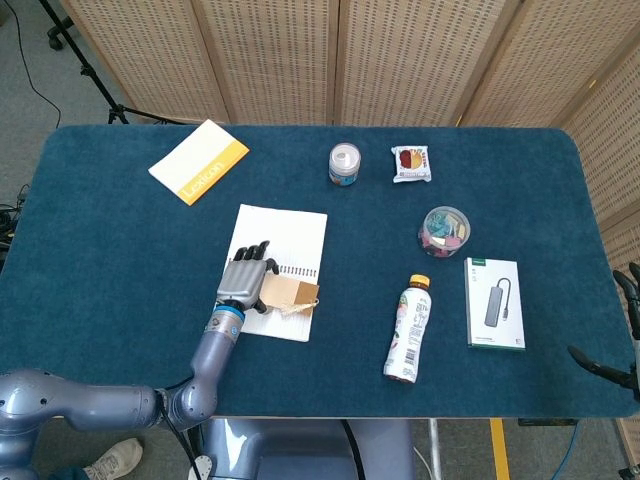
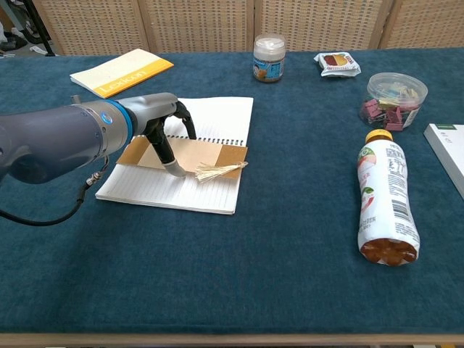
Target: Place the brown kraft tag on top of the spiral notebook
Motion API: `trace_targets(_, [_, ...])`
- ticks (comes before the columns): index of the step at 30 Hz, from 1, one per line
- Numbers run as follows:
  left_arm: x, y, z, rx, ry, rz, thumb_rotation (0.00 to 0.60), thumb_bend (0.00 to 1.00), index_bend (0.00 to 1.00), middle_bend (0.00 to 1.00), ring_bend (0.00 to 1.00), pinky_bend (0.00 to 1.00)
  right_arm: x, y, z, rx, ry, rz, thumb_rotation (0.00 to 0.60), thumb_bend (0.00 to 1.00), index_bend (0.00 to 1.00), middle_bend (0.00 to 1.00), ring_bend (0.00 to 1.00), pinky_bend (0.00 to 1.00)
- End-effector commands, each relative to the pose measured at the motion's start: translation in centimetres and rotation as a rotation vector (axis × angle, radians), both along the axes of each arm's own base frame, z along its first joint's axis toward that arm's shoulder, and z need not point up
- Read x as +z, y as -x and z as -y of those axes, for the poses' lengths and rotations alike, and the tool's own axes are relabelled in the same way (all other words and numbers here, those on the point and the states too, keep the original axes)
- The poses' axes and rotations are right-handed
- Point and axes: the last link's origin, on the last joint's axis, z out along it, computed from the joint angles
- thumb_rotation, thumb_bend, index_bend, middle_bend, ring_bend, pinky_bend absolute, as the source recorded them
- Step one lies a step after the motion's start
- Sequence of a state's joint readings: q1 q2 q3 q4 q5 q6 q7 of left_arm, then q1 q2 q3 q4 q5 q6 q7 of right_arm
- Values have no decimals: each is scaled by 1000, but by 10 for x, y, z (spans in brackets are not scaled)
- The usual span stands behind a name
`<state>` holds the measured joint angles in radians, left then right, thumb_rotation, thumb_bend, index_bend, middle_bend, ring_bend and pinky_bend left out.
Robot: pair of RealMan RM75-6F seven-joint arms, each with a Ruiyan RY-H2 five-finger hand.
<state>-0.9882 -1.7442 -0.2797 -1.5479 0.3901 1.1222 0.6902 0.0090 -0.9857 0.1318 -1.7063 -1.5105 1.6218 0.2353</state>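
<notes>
- Blue-felt bench (image 2: 239, 268): nothing to shift.
- Spiral notebook (image 2: 210, 116): brown kraft tag (image 2: 206, 154) already lies on it.
- Left hand (image 2: 165, 130): fingertip pressing the tag, gripping nothing; lift straight up so the tag doesn't drag.
- Right hand (image 1: 625, 330): idle at the bench edge, fingers spread.

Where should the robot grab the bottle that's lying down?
Probably around the middle of the bottle, coming from above with fingers on its two long sides. It lies flat, yellow cap pointing away from the robot, with bare cloth on both sides.

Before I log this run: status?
Left hand fingertip pressing tag flat on notebook. Right hand at table edge, fingers spread, holding nothing. Nothing in the way.
</notes>
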Motion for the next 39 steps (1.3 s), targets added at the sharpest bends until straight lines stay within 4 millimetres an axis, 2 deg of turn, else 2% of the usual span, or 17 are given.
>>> trace_targets(1, [-1,1,0,7,3,0,600,332,383,0,0,0,0,0,0,-1,1,1,600,28,0,0,0,0])
trace_targets(7, [-2,1,0,23,2,16,600,329,333,0,0,0,2,0,0,-1,5,6,600,28,0,0,0,0])
trace_targets(13, [-2,0,0,26,-8,28,600,327,230,0,0,0,2,1,0,-3,2,6,600,28,0,0,0,0])
trace_targets(29, [7,-4,7,20,-21,42,600,314,224,0,0,0,2,0,-1,-1,1,8,600,28,0,0,0,0])
trace_targets(34, [22,7,10,-14,-37,30,600,314,224,0,0,0,2,0,0,-2,-2,9,600,28,0,0,0,0])
trace_targets(39, [28,26,19,-47,39,15,600,314,224,0,0,0,1,-1,-1,2,-5,8,600,28,0,0,0,0])
